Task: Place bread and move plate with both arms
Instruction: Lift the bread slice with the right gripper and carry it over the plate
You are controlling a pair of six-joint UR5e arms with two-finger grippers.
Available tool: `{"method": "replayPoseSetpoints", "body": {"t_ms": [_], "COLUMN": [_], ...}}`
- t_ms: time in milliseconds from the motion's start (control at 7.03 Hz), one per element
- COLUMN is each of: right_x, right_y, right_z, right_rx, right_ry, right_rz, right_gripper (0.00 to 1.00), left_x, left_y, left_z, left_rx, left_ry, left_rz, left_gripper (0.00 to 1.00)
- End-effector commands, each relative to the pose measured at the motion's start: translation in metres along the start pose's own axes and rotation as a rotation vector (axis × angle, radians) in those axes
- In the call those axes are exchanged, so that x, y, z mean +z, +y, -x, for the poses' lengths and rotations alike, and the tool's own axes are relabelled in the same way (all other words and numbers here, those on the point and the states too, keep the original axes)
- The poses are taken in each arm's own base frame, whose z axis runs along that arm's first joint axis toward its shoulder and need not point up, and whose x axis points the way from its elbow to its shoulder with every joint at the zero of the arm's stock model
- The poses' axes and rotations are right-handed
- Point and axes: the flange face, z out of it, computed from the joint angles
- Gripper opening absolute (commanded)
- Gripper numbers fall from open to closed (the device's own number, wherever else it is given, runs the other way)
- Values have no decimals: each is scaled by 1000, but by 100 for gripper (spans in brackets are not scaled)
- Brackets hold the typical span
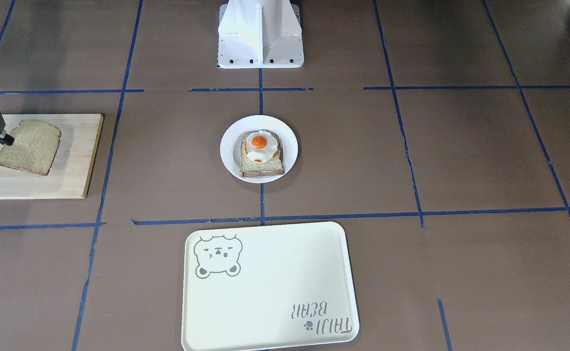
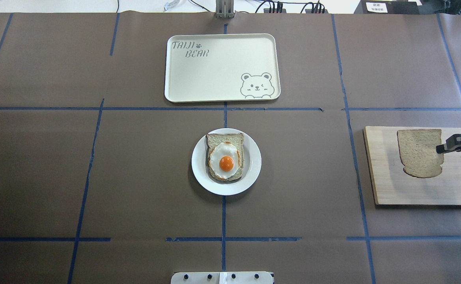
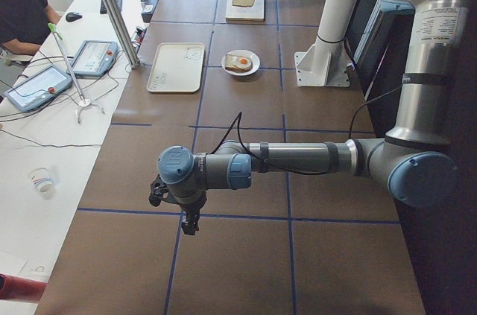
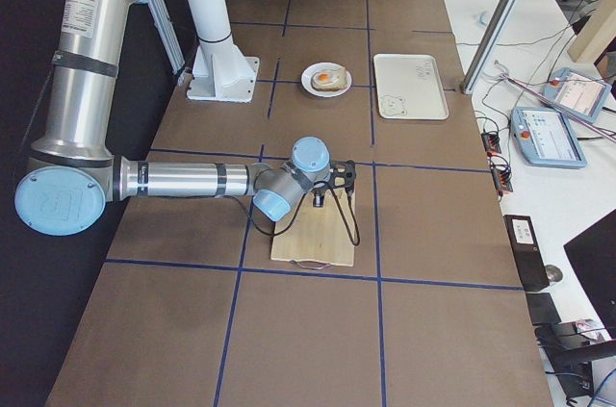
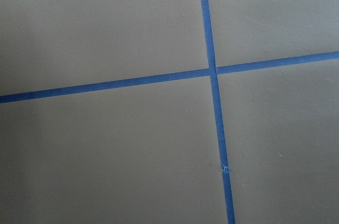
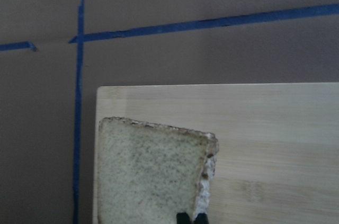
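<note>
Pose: right arm (image 4: 183, 179) stretched level and low over the right end of the table (image 2: 135, 177). The right gripper (image 2: 439, 149) points down, its fingers (image 6: 183, 217) pinching the side crust of the bread (image 2: 419, 152), which is held above the wooden board (image 2: 384, 181). The left arm (image 3: 298, 157) is level over the left end. For the left gripper (image 3: 190, 224), cannot tell the finger spread. The plate (image 2: 254, 165) is at the table centre.

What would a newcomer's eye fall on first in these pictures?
The fried egg on toast, on the white plate at the centre of the table, draws the eye first. Next comes the plain bread held above the wooden board at the robot's right, with the right gripper at its edge.
</note>
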Motion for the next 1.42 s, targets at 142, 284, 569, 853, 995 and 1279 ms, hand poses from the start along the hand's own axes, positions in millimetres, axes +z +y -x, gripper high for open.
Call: {"method": "replayPoseSetpoints", "body": {"t_ms": [142, 284, 569, 853, 995, 1279], "right_x": [-21, -13, 31, 118, 152, 184], "right_y": [-72, -93, -97, -36, -6, 12], "right_z": [87, 154, 298, 400, 447, 482], "right_rx": [-57, 3, 53, 64, 58, 40], "right_ry": [-151, -214, -305, -322, -298, -269], "right_rz": [-37, -19, 30, -21, -56, -41], "right_gripper": [0, 0, 0, 0, 0, 0], "left_x": [0, -1, -6, -8, -10, -11], "left_y": [0, 0, -3, -5, -7, -11], "left_z": [0, -1, -7, -9, -10, -14], "left_rx": [-6, -33, -44, -46, -39, -76], "left_ry": [0, 0, 0, -1, -4, -7], "left_rz": [0, -2, -12, -17, -38, -90], "left_gripper": [100, 100, 100, 100, 100, 100]}}
